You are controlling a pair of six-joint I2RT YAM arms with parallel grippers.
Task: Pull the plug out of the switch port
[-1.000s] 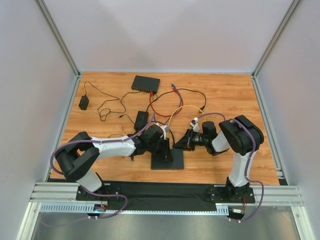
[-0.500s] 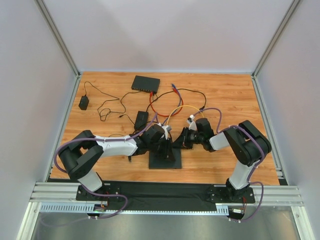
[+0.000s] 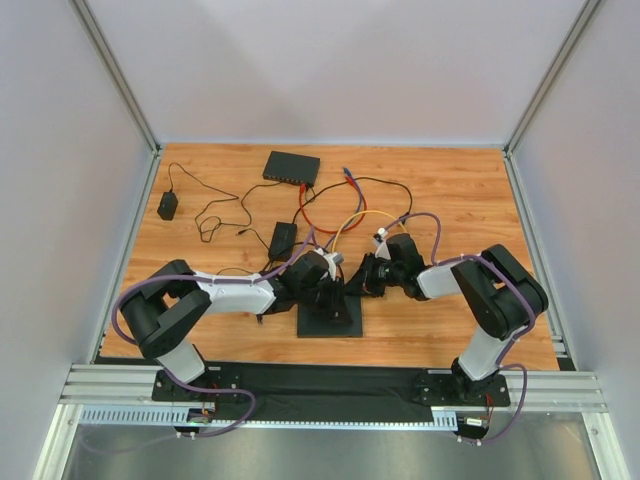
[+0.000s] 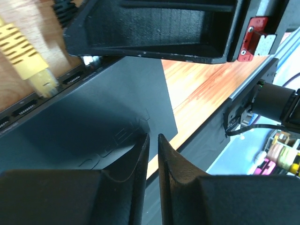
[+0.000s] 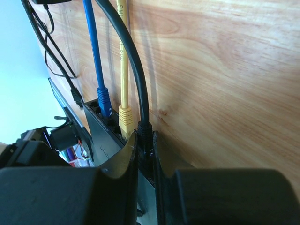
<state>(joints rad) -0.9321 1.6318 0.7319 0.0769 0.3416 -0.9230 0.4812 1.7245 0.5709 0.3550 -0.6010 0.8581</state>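
right pinching black plug at the switch port

right gripper (image 5: 144,143) is pinching the black plug (image 5: 143,129). the plug sits in a port on the switch (image 5: 101,136) edge, just beside the yellow plug (image 5: 124,117), with the blue plug (image 5: 103,96) next along. left gripper (image 4: 153,140) has its fingers pressed together with nothing between them, tips down over the switch top. the switch lies on the wood table (image 3: 450,200) between both arms.
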